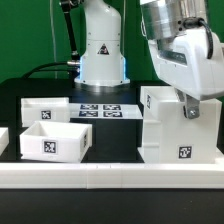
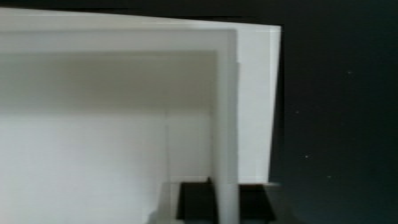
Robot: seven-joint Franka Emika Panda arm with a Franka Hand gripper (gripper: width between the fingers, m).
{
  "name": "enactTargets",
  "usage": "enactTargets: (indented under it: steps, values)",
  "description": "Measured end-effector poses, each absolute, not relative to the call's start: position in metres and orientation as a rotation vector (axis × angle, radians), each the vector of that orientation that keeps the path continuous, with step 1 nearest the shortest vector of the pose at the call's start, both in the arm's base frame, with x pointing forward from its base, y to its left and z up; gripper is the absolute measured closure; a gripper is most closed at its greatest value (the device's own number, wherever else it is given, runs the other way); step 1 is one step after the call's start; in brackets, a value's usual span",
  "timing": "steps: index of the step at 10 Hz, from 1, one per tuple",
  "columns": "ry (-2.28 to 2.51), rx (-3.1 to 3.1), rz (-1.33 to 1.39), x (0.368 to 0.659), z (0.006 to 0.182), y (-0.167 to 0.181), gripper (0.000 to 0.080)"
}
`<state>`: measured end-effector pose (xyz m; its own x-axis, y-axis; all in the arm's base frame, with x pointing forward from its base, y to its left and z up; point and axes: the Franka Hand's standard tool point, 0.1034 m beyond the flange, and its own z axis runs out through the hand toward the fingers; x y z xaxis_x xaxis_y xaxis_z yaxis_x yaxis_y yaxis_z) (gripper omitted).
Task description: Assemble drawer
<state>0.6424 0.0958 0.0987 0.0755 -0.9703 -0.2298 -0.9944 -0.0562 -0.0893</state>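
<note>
Exterior view: the front tray (image 1: 55,143) sits at lower left with the back tray (image 1: 45,108) just behind it. The marker board (image 1: 100,109) lies at centre before the arm's base (image 1: 103,55), and a bar (image 1: 110,175) runs along the bottom. The trays stand apart from the casing (image 1: 180,125), upright at right. The gripper (image 1: 190,103) meets its top edge from the upper right. In the wrist view the casing's thin wall (image 2: 228,100) passes between the dark fingers (image 2: 196,198), and the jaws are clamped on it.
</note>
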Motion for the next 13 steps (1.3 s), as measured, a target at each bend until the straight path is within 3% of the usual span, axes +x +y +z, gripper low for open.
enactTargets:
  steps: [4,5,8,9,10,13]
  values:
    - [1.980,-2.131,0.155,0.647,0.098,0.096,0.0761]
    - [1.975,-2.135,0.152,0.647,0.099,0.097,0.0656]
    - [1.959,-2.144,0.144,0.649,0.100,0.098,0.0230]
    - [1.874,-2.218,0.138,0.646,0.101,0.097,0.0230]
    - [1.759,-2.317,0.150,0.636,0.104,0.094,0.0167]
    - [1.444,-2.507,0.145,0.621,0.138,0.077,0.0150]
